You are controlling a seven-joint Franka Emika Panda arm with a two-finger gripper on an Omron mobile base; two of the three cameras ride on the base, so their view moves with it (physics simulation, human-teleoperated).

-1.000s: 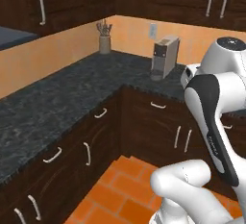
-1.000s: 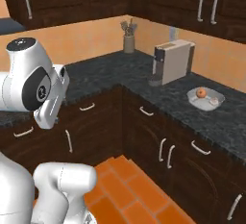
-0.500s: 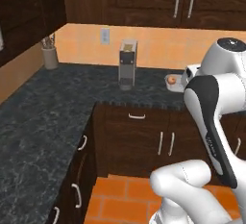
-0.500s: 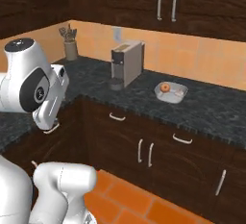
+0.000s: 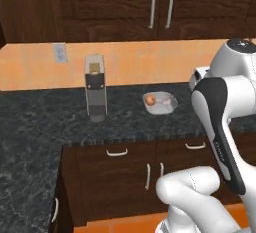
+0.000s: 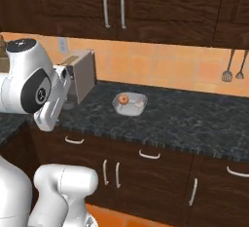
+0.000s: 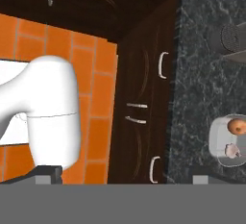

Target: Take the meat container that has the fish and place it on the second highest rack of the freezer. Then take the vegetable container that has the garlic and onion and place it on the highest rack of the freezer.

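Observation:
The vegetable container (image 5: 160,111) (image 6: 130,113) (image 7: 215,139) is a shallow grey tray on the dark speckled counter, right of the coffee machine. In it lie the orange-brown onion (image 5: 149,99) (image 6: 124,99) (image 7: 236,126) and the small pale garlic (image 5: 166,102) (image 6: 139,104) (image 7: 232,150). My gripper (image 7: 127,177) is open, its dark tips wide apart with nothing between them. It hangs folded back over the floor and cabinet fronts, well short of the tray. The meat container, the fish and the freezer are out of view.
A grey coffee machine (image 5: 95,92) (image 6: 82,77) stands on the counter (image 5: 40,127) (image 6: 194,119). Dark cabinets run above and below, with drawer handles. Two utensils (image 6: 232,74) hang on the orange wall at right. Orange floor tiles (image 7: 96,98) lie under the hand.
The whole picture has shifted: the base has turned along the counter, so the coffee machine and the tray now sit near the middle. The arm keeps its folded pose and the jaws stay open.

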